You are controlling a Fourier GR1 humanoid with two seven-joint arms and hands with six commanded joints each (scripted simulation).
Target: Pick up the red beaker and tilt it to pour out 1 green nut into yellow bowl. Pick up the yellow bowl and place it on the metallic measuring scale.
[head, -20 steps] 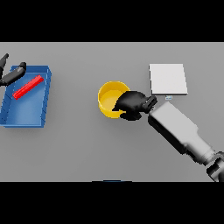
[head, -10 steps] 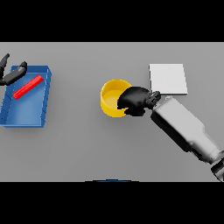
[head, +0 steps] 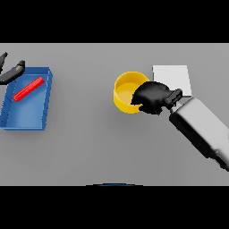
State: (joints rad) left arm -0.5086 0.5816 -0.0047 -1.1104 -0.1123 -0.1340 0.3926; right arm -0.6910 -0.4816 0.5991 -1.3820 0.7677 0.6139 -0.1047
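The yellow bowl [head: 126, 91] is right of the table's middle, and my right hand [head: 153, 96] is shut on its right rim, fingers curled over the edge. Close beyond the hand, to the right, lies the pale square measuring scale [head: 172, 78]; its lower left corner is hidden by the hand. The red beaker [head: 28, 89] lies on its side, slanted, inside the blue tray [head: 26, 120] at the far left. My left hand [head: 11, 73] shows at the left edge by the tray's far corner, fingers straight, holding nothing. No green nut is visible.
The blue tray's walls stand at the left edge of the table. My right forearm [head: 201, 129] crosses the lower right area at a slant.
My right hand has carried the yellow bowl up and to the right, closer to the scale. The left hand and the red beaker have stayed put.
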